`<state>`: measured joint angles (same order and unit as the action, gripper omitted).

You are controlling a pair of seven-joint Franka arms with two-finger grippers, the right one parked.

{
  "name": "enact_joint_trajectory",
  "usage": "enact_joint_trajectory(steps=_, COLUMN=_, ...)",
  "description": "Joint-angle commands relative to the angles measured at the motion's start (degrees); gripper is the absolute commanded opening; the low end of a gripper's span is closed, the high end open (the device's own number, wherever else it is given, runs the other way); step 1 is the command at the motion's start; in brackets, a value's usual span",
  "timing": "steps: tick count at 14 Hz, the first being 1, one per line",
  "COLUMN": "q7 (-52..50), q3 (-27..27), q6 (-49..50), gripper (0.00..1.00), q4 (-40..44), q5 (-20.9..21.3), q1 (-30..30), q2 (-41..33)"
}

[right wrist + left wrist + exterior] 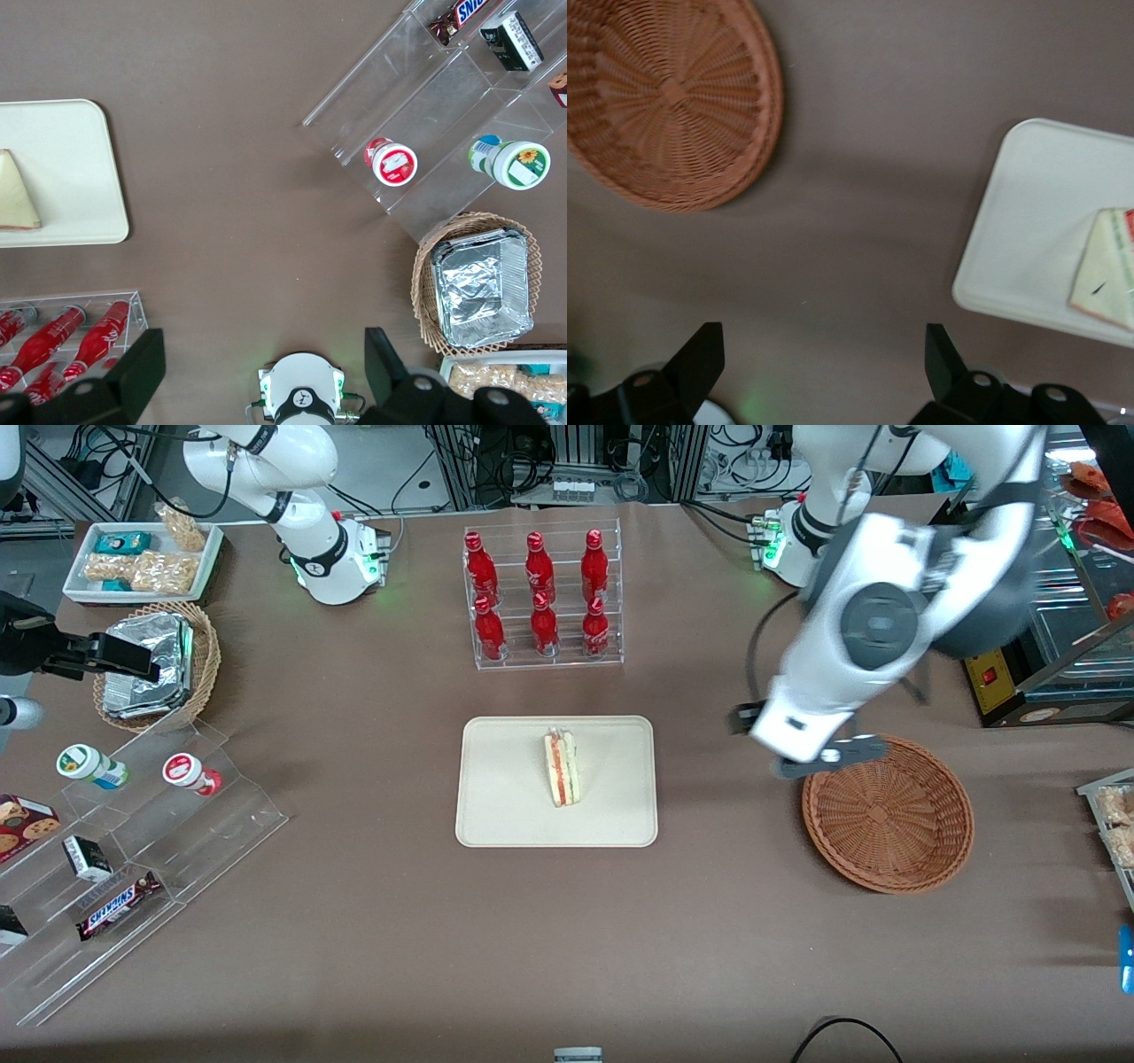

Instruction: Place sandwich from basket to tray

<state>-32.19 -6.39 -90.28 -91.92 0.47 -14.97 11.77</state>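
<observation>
The sandwich (562,769) stands on its edge near the middle of the cream tray (505,797), its red filling facing up. The same sandwich (1107,279) shows on the tray (1028,221) in the left wrist view, and again, sandwich (16,199) on tray (71,168), in the right wrist view. The round reddish-brown basket (886,815) lies toward the working arm's end and holds nothing. My gripper (811,748) hangs above the table between tray and basket, just short of the basket's rim (673,97). The gripper (824,359) is open with only bare table between its fingers.
A clear rack of red bottles (540,598) stands farther from the front camera than the tray. Toward the parked arm's end are a tan basket of foil packets (155,664), a white snack tray (142,558) and clear steps with cups and candy bars (133,841).
</observation>
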Motion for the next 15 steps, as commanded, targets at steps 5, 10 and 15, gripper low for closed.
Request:
enact_joint_trajectory(steps=5, q7=17.0, q3=-0.6, q6=13.3, gripper=1.00, q4=0.6, q5=-0.3, q1=12.6, q2=-7.5)
enact_joint_trajectory(steps=10, q7=18.0, q3=-0.5, q6=19.2, gripper=1.00, q4=9.3, q5=0.6, q1=13.0, q2=-4.8)
enact_joint_trajectory(steps=15, q7=17.7, q3=0.0, q6=16.6, gripper=1.00, q4=9.7, q5=1.6, q1=13.0, q2=-4.6)
